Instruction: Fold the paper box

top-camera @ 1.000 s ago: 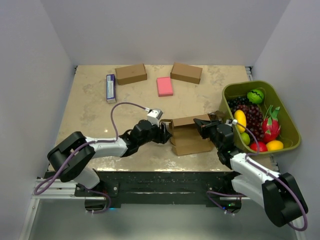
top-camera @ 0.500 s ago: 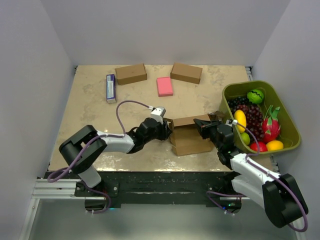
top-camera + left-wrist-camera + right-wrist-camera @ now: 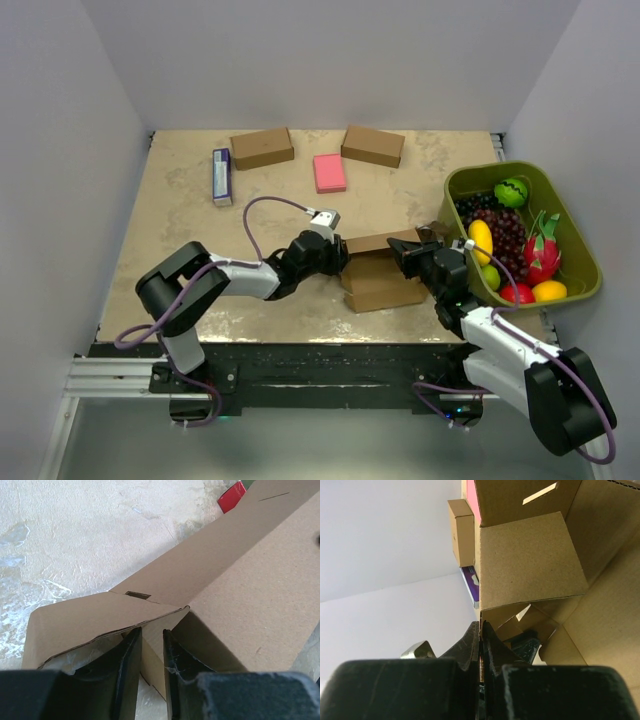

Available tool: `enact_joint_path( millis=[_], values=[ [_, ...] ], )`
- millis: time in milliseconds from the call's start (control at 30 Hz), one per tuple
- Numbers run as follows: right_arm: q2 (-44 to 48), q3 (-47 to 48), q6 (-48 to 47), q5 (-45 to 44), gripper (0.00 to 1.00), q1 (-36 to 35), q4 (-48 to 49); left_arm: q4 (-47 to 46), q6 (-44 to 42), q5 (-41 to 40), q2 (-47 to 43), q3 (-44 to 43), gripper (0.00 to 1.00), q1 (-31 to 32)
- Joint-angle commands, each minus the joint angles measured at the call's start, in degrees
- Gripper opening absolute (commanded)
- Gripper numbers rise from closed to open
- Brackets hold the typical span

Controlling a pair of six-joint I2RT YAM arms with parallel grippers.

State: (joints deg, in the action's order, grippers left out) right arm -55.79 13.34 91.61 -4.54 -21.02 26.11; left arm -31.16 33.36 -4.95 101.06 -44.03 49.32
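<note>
The plain brown cardboard paper box lies partly folded on the beige marbled table, near its front edge and about midway between the 2 arms. Its long rear wall stands up and its base lies flat.

The left gripper is at the box's left end. In the left wrist view its 2 black fingers stand narrow, under a slanting side flap, with brown cardboard showing in the slim gap between them. I cannot tell whether the pads actually pinch it.

The right gripper is at the right end of the raised rear wall. In the right wrist view its jaws are pressed together on a thin cardboard edge of the box, just below a square side flap that stands upright.

At the far edge of the table lie 2 closed brown cardboard boxes, one to the left and one to the right, with a pink rectangular pad between them and slightly nearer. A small blue and white carton lies to the left of these. At the right side of the table sits an olive-green plastic bin holding assorted toy fruit, close beside the right arm.
</note>
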Motion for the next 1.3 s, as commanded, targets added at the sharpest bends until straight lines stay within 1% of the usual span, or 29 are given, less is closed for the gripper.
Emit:
enact_joint_path(
  millis=[0,67,267,367,500,600,833,1067,1267],
  values=[
    [-0.02,-0.34,0.23,-3.73,0.0,0.8,-1.15,-0.85,-0.85,-4.26,-2.26,-0.27,0.31,0.16],
    [-0.11,-0.25,0.23,-3.64,0.0,0.8,-0.97,0.3,-1.02,-6.72,-3.58,0.43,0.31,0.16],
    [0.15,-0.25,0.23,-3.55,0.0,0.8,-0.88,4.61,-0.58,-10.24,-3.41,0.08,0.31,0.16],
    [0.16,-0.25,0.23,-3.64,0.0,0.71,-0.97,4.18,-0.23,-10.17,-3.85,0.7,0.31,0.07],
    [-0.46,-0.25,0.32,-3.2,0.0,0.8,-0.71,6.19,-0.06,-10.34,-3.06,-0.53,0.31,0.16],
    [-0.37,-0.25,0.41,-3.2,0.0,0.8,-0.53,6.72,0.21,-11.57,-3.32,0.08,0.32,0.16],
    [-0.37,-0.34,0.41,-3.02,0.0,0.71,-0.36,6.11,0.47,-12.98,-6.83,3.25,0.33,0.16],
    [0.15,-0.25,0.41,-3.02,0.0,0.8,-0.44,5.85,0.47,-12.19,-3.59,1.76,0.25,0.07],
    [0.33,-0.25,0.23,-2.94,0.0,0.8,-0.53,4.54,-0.14,-10.62,-0.95,-0.7,0.25,0.16]
  ],
)
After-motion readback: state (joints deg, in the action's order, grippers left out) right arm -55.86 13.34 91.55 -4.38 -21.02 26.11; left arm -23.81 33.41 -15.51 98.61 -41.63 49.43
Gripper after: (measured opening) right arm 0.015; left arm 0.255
